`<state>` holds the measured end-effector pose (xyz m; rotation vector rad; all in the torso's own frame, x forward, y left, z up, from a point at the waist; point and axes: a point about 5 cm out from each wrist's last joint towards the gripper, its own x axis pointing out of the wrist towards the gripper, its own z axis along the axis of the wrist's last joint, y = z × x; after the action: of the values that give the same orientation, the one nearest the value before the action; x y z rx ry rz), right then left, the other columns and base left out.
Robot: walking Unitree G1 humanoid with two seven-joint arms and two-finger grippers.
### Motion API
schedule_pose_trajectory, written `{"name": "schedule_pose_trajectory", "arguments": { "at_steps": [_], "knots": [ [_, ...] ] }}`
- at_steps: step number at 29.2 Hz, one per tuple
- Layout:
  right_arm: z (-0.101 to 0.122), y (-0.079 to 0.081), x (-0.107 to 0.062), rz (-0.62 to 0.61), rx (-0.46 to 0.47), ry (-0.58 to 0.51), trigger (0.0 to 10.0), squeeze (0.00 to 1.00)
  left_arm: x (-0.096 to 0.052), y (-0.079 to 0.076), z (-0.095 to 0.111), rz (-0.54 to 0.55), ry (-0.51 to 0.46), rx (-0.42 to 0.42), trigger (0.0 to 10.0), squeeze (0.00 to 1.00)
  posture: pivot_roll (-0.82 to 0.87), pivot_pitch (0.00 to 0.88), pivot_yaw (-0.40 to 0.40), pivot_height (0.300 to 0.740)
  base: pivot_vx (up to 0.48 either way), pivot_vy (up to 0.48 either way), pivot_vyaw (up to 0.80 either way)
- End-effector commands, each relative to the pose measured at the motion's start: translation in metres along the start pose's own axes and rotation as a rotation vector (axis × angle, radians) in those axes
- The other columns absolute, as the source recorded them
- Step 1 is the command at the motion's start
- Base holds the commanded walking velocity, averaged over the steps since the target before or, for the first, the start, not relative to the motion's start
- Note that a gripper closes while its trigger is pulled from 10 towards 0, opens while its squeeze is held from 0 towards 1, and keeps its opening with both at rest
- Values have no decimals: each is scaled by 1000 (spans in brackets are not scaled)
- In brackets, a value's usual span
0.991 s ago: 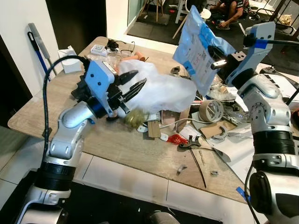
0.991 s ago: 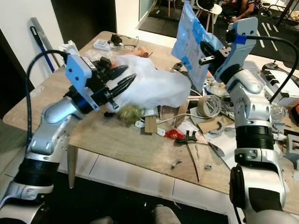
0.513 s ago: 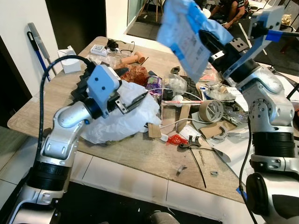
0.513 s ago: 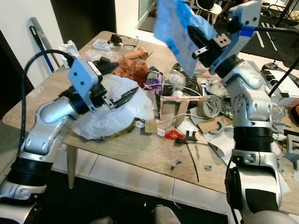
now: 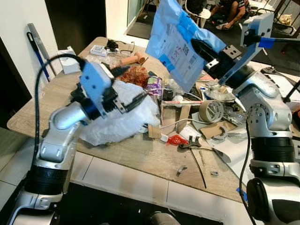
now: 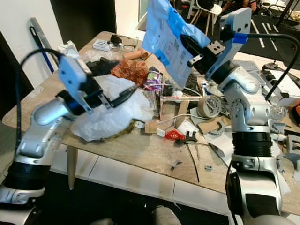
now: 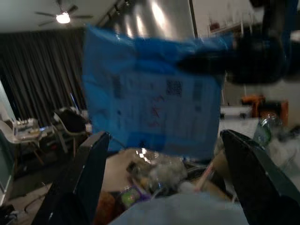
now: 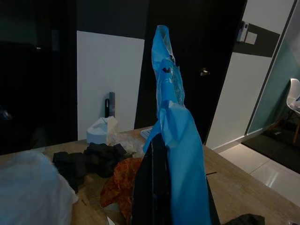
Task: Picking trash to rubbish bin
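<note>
Clutter crowds the worktop's [image 5: 33,112] middle; its near edge lies bare beside the white plastic bag [image 5: 124,119].

Blue bag [image 5: 176,44] aloft over cluttered table [image 5: 140,154]

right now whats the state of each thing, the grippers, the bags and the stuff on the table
left gripper: fingers spread apart, raised above the bag
white crumpled plastic bag: lying on the table
right gripper: shut on the mailer, raised
blue plastic mailer bag: held up above the table
roll of brown tape: lying on the table among clutter
wooden table: cluttered
</note>
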<state>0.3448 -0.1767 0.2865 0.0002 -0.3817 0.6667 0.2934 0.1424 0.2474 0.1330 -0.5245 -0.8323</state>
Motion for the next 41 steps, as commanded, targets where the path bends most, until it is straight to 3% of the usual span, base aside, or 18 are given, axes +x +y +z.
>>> {"name": "schedule_pose_trajectory", "arguments": {
  "at_steps": [1,4,9,12,15,17,18,19,20,21,29,33,34,36,41],
  "knots": [
    [-1,1,-3,5,13,0,0,0,3,-1,6,-8,-42,-30,10000,0,-55,0,-84,740,0,0,0],
    [-2,2,-3,6,15,4,0,0,1,-1,7,-16,-59,-54,10000,0,-55,0,-84,740,0,0,0],
    [-5,3,-2,9,19,15,0,0,-3,-15,-16,-86,64,-52,10000,0,-55,0,-84,740,0,0,0],
    [-5,3,-2,10,20,16,0,0,-1,-16,-31,-52,139,-35,10000,0,-56,0,-85,740,0,0,0],
    [-5,4,-2,11,20,16,0,0,2,-9,-59,94,253,-19,10000,0,-57,0,-83,740,0,0,0],
    [-5,4,-2,11,20,16,0,0,1,-6,-65,136,278,-15,10000,0,-57,0,-83,740,0,0,0],
    [-5,5,-1,13,21,17,3176,0,0,-1,-73,198,320,2,10000,0,-59,0,-82,740,0,0,0],
    [-6,6,-1,16,21,18,4627,0,-2,2,-80,240,357,30,10000,0,-59,0,-82,740,0,0,0],
    [-6,6,-1,16,21,18,4627,0,-2,2,-80,240,357,30,10000,0,-59,0,-82,740,0,0,0],
    [-6,7,-1,25,22,20,10000,0,-8,10,-91,334,434,73,10000,0,-61,0,-81,740,0,0,0],
    [-7,10,-1,36,23,22,10000,0,-26,29,-109,547,580,193,10000,0,-60,0,-80,740,0,0,0],
    [-7,10,-2,36,23,22,10000,0,-38,34,-119,583,662,243,10000,0,-61,0,-78,740,0,0,0],
    [-7,10,-2,35,22,21,10000,0,-46,30,-129,568,731,245,10000,0,-62,0,-79,740,0,0,0],
    [-7,10,-2,35,22,21,10000,0,-47,29,-131,565,746,246,10000,0,-62,0,-79,740,0,0,0],
    [-6,9,-2,30,19,22,10000,0,-55,18,-147,557,798,125,10000,0,-63,0,-79,740,0,0,0]
  ]
}}
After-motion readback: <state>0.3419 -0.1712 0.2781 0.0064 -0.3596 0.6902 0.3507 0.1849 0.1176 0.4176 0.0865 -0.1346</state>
